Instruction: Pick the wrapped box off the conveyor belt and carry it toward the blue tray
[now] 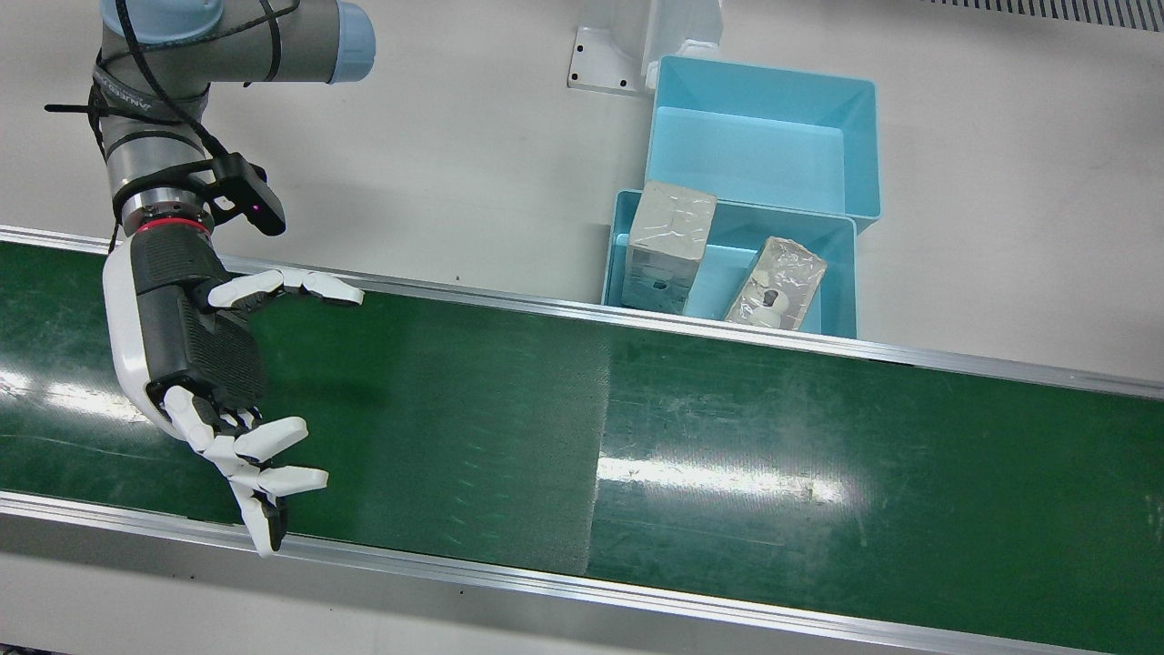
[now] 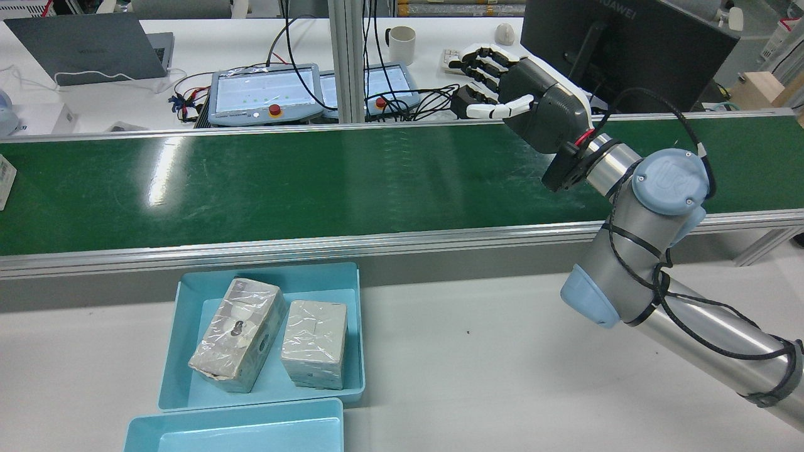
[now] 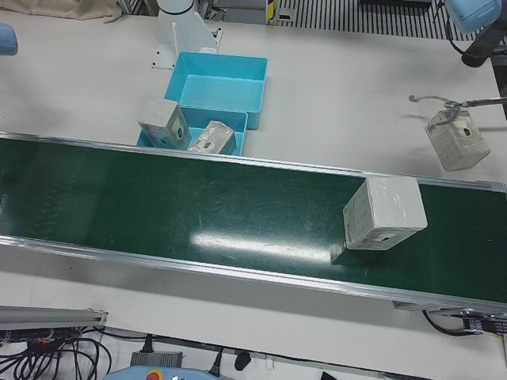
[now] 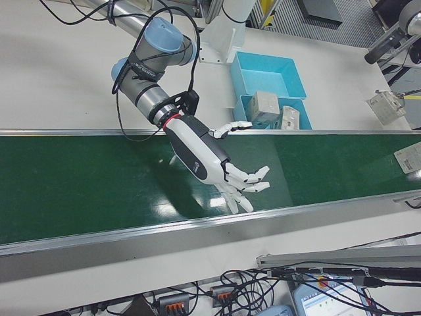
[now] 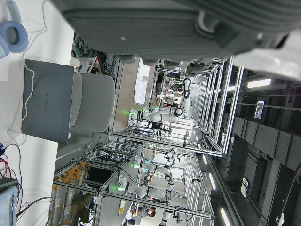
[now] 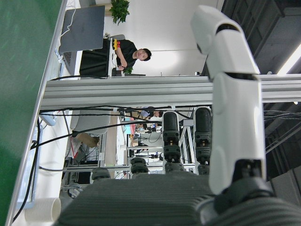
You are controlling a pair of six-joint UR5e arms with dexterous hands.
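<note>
Left-front view, wrapped box on conveyor belt

My right hand hovers above conveyor belt, fingers spread, empty, palm facing along belt. My right arm reaches across belt. Left hand only partly visible, state unclear.

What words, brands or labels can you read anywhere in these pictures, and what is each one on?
"HUAWEI": back of the black monitor behind the green conveyor belt.
"HUAWEI": lid of the grey laptop in the left hand view, lying sideways.
"UR" logo: blue joint cap of the right arm.
The two touchscreen pendants show text too small to read.
The wrapped boxes show no readable print.
</note>
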